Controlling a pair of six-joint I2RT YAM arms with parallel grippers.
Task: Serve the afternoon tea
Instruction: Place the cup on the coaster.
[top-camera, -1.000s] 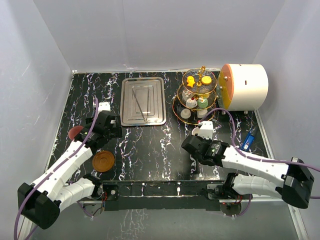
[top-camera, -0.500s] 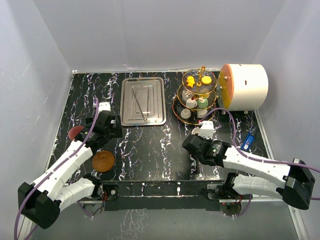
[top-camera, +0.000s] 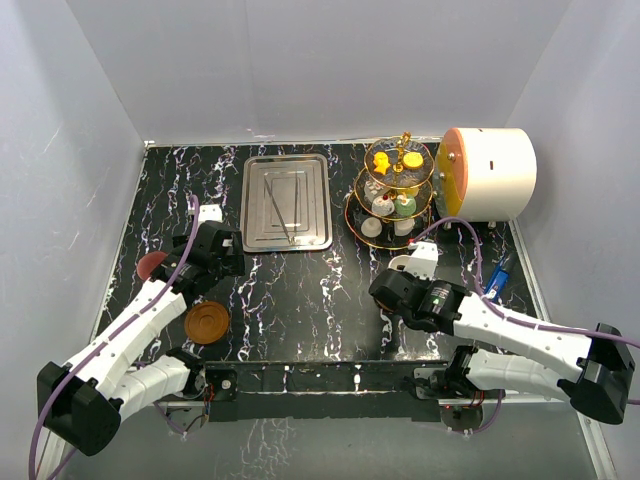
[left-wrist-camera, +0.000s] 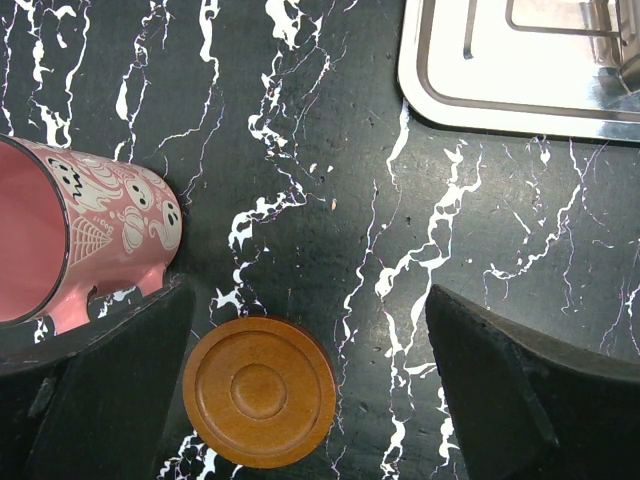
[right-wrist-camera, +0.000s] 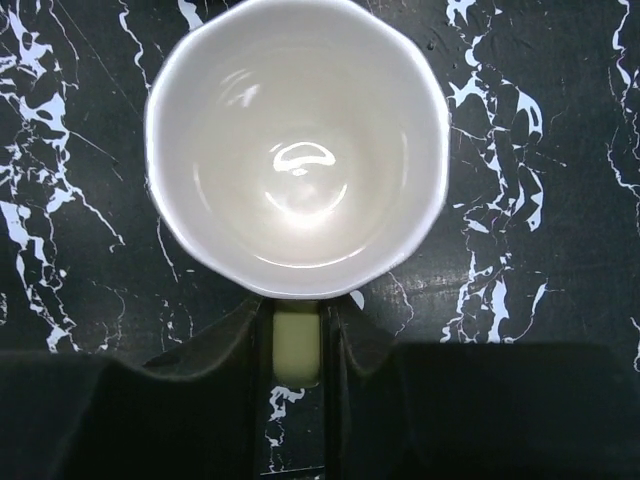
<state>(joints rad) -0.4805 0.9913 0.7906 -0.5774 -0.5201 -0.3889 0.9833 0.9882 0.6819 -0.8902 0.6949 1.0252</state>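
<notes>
The cream cup (right-wrist-camera: 297, 145) stands upright on the black marbled table (top-camera: 300, 290), empty, seen from straight above in the right wrist view. My right gripper (right-wrist-camera: 297, 330) is shut on its handle (right-wrist-camera: 297, 345), one finger on each side. In the top view that gripper (top-camera: 392, 285) is just in front of the three-tier glass stand (top-camera: 397, 190), which holds small cakes. The pink-maroon cup (left-wrist-camera: 80, 235) lies on its side by my left gripper (left-wrist-camera: 310, 370). That gripper is wide open above a brown saucer (left-wrist-camera: 258, 390), touching neither.
A rectangular steel tray (top-camera: 287, 200) lies at the back centre, its corner also in the left wrist view (left-wrist-camera: 520, 70). A big white cylinder with an orange end (top-camera: 490, 172) stands back right. A blue object (top-camera: 497, 280) lies near the right edge.
My right arm has shifted slightly to the right and nearer, its fingers still round the cream cup's handle. The left arm, pink-maroon cup and saucer have not moved.
</notes>
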